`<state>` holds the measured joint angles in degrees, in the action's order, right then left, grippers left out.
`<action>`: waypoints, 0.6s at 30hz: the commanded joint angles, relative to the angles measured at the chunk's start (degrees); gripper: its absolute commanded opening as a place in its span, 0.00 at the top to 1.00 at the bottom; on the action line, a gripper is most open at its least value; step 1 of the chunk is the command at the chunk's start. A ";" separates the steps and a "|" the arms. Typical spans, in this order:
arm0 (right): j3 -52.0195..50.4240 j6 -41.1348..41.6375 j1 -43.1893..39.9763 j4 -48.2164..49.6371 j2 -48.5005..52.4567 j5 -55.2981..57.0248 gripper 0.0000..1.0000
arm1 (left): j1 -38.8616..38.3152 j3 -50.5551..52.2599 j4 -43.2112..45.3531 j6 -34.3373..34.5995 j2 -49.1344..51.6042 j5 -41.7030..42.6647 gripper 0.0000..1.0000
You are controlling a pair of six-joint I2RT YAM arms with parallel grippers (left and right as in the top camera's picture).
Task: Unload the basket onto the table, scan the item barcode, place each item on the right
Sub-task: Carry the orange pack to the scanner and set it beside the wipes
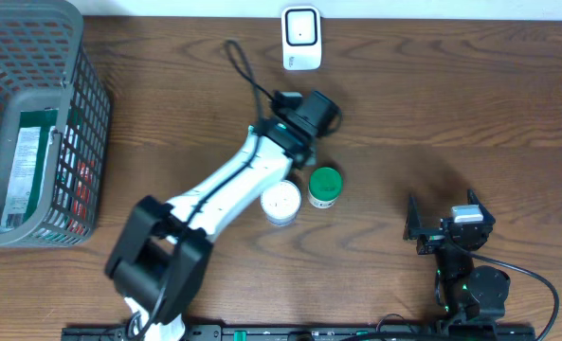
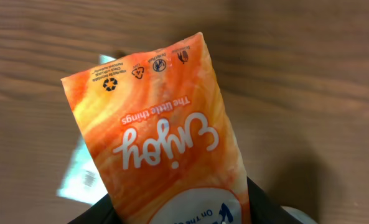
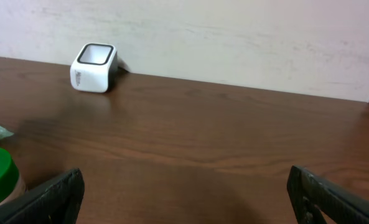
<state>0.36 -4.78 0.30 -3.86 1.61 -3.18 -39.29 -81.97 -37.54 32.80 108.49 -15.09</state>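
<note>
The item, an orange pouch point(image 2: 165, 137) printed "Enjoy the little things", fills the left wrist view. My left gripper point(image 2: 184, 213) is shut on its lower end, black fingers point(image 2: 268, 204) on either side. No barcode shows on the face I see. In the overhead view the left gripper point(image 1: 309, 112) hangs over the table below the white scanner point(image 1: 300, 38), and the pouch is hidden under it. The scanner point(image 3: 93, 67) stands at the back centre by the wall. My right gripper point(image 3: 190, 199) is open and empty, resting at the front right point(image 1: 423, 230).
A green-lidded jar point(image 1: 325, 187) and a white-lidded jar point(image 1: 281, 202) stand beside the left arm. A grey wire basket point(image 1: 81, 85) holding packets sits far left. A pale packet point(image 2: 81, 177) with a blurred barcode lies under the pouch.
</note>
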 commanded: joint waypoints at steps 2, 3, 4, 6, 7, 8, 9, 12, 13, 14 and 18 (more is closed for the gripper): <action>-0.04 0.66 0.02 -0.24 -0.09 0.11 0.01 | -3.19 0.66 1.90 -2.36 3.34 -0.39 0.55; -0.04 0.66 0.02 -0.24 -0.09 0.11 0.01 | -3.78 0.66 2.38 -2.34 4.39 -0.39 0.55; -0.04 0.66 0.02 -0.24 -0.09 0.11 0.01 | -4.15 0.66 2.69 -2.34 5.18 -0.39 0.55; -0.04 0.66 0.02 -0.24 -0.09 0.11 0.01 | -4.46 0.66 3.17 -2.34 6.64 -0.39 0.55; -0.04 0.66 0.02 -0.22 -0.09 0.11 0.01 | -4.46 0.66 3.34 -2.34 7.28 -0.37 0.55; -0.04 0.66 0.02 -0.24 -0.09 0.11 0.01 | -4.46 0.66 3.45 -2.32 7.69 -0.37 0.55; -0.04 0.66 0.02 -0.24 -0.09 0.11 0.01 | -4.44 0.66 3.72 -2.34 8.07 -0.37 0.55; -0.04 0.66 0.02 -0.24 -0.09 0.11 0.01 | -4.46 0.63 3.85 -2.36 8.20 -0.37 0.45; -0.04 0.66 0.02 -0.22 -0.09 0.11 0.01 | -4.46 0.63 3.85 -2.36 8.20 -0.37 0.41; -0.04 0.66 0.02 -0.24 -0.09 0.09 0.01 | -4.46 0.63 3.85 -2.36 8.17 -0.37 0.37; -0.04 0.66 0.02 -0.24 -0.09 0.11 0.01 | -4.46 0.44 3.87 -3.02 7.54 -0.37 0.28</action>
<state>0.36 -4.75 0.30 -3.86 1.61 -3.18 -43.88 -81.97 -33.58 30.59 116.79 -15.14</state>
